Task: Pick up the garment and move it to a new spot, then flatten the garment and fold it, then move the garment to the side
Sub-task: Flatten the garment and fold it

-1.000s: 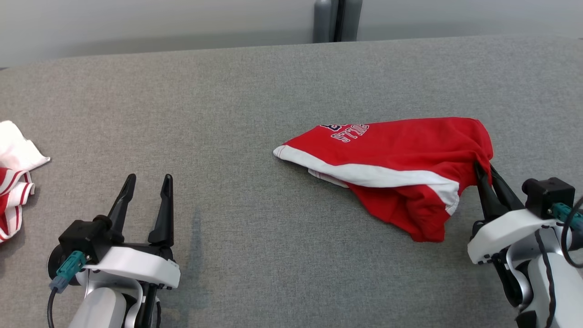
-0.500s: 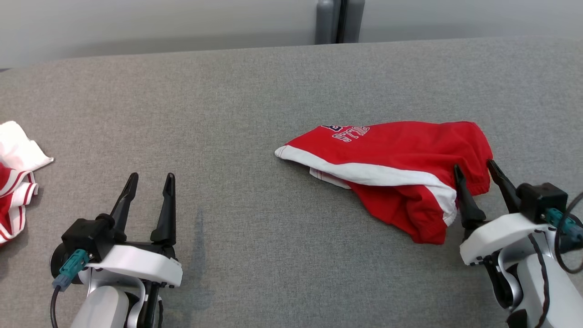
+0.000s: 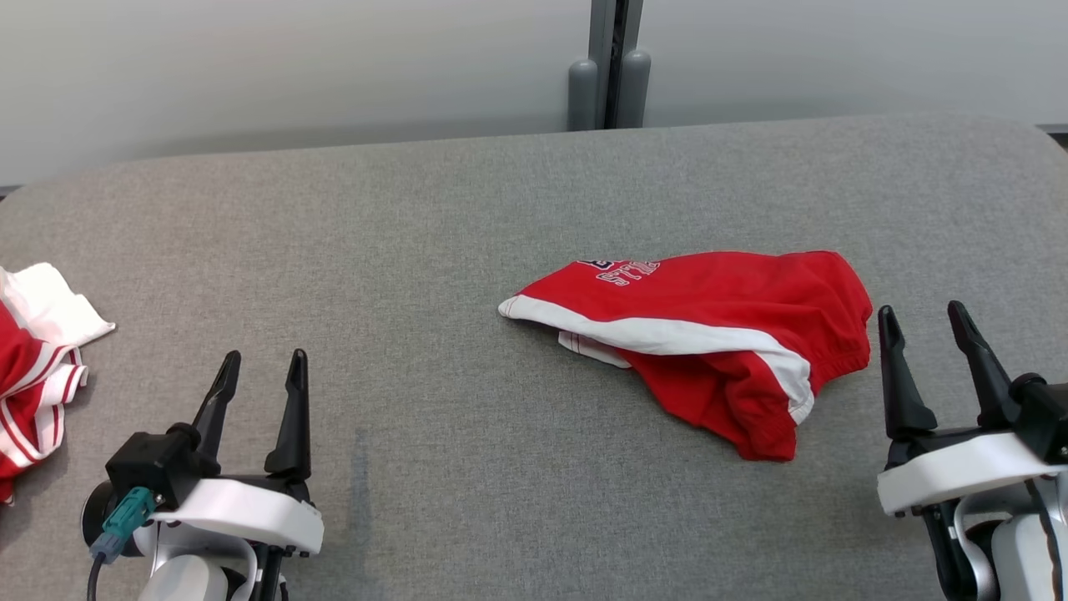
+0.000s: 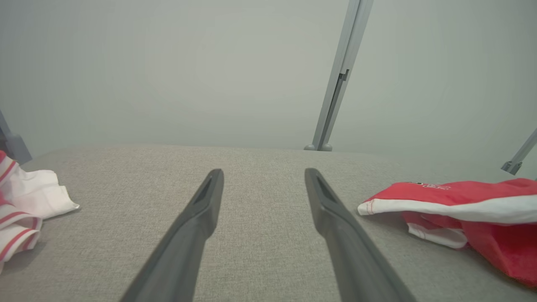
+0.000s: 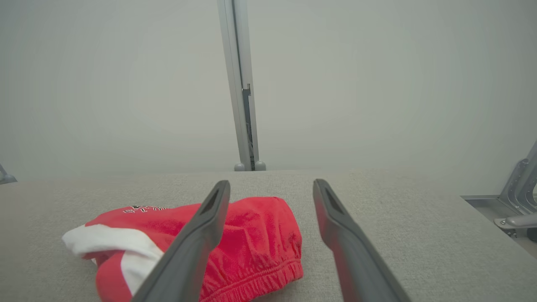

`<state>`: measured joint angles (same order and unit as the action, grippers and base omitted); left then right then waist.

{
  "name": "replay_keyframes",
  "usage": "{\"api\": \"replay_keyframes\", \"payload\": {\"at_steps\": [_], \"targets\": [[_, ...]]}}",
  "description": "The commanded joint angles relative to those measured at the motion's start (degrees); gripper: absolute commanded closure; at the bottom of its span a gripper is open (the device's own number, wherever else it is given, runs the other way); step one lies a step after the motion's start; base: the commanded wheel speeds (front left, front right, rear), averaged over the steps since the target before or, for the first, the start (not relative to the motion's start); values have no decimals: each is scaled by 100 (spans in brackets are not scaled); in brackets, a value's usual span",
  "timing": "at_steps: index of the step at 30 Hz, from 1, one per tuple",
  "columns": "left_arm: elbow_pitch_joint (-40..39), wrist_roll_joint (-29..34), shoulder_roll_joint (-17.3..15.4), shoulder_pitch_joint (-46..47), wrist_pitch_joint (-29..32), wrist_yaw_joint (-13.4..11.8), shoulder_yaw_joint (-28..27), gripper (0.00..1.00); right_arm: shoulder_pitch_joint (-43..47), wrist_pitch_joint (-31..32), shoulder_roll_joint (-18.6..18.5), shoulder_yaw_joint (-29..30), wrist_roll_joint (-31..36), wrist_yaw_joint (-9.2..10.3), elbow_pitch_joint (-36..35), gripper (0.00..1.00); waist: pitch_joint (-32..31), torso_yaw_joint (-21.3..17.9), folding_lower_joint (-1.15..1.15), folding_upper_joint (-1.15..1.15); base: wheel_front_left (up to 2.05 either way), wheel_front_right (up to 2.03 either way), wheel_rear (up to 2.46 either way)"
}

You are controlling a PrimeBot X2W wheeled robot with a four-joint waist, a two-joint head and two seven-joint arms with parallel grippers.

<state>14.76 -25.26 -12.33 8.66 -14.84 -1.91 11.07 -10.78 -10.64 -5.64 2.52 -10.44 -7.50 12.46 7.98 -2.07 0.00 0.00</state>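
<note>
The move to a new spot is judged done: the garment (image 3: pixel 709 334) lies free on the grey desk (image 3: pixel 417 250), right of centre, with nothing gripping it. The right pincer (image 3: pixel 921 309) is held spread wide just beside the waistband end and is not touching the cloth. The left pincer (image 3: pixel 264 356) is likewise spread and empty, well apart from the garment.

Flattening is judged to be the step in hand — not yet begun. For it, two edges would need to be taken, most likely the elastic waistband on the right and the leg hem on the left, and drawn apart so that the doubled layers are pulled out. The left arm would have to be brought across for that.

The garment is taken to be red shorts with a white side stripe and small lettering near the far edge. It is bunched and folded over itself — a white-trimmed layer is tucked beneath, and the near corner is heaped.
</note>
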Motion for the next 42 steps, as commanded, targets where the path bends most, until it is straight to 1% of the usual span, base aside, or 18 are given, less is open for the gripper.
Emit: {"api": "replay_keyframes", "payload": {"at_steps": [1, 6, 9, 20, 24, 29, 33, 38, 42], "targets": [[-20, -30, -57, -58, -26, -22, -23, 0, 132, 78, 20, -21, 36, 1, -195, 0, -74, -9, 0, 0, 0, 0, 0], [-54, -29, -74, -164, -13, -59, 9, 0, 450, 327, 123, -173, 70, 1, -775, 0, -200, 9, 0, 0, 0, 0, 0], [-71, -32, -77, -220, 5, -75, 31, 0, 616, 445, 172, -265, 46, 1, -965, 0, -236, 24, 0, 0, 0, 0, 0], [-136, -88, -67, -228, 31, -121, 63, 0, 819, 614, 232, -311, 23, 1, -1142, 0, -269, 36, 0, 0, 0, 0, 0], [-177, -97, -22, 24, 80, -82, 134, 0, 768, 633, 238, -318, 45, 1, -1189, 0, -186, 17, 0, 0, 0, 0, 0], [-157, -5, 104, 645, 257, 98, 406, 0, 678, 638, 243, -377, 48, 1, -1224, 0, 8, -94, 0, 0, 0, 0, 0], [32, 41, 175, 1217, 560, 310, 679, 0, 602, 628, 247, -438, 19, 1, -1217, 0, 224, -333, 0, 0, 0, 0, 0], [624, -57, 289, 1838, 1116, 590, 976, 0, 460, 541, 254, -542, -31, 1, -1159, 0, 558, -688, 0, 0, 0, 0, 0], [1253, -195, 312, 2209, 1491, 747, 1132, 0, 375, 427, 259, -593, -100, 1, -1061, 0, 784, -955, 0, 0, 0, 0, 0]]}}
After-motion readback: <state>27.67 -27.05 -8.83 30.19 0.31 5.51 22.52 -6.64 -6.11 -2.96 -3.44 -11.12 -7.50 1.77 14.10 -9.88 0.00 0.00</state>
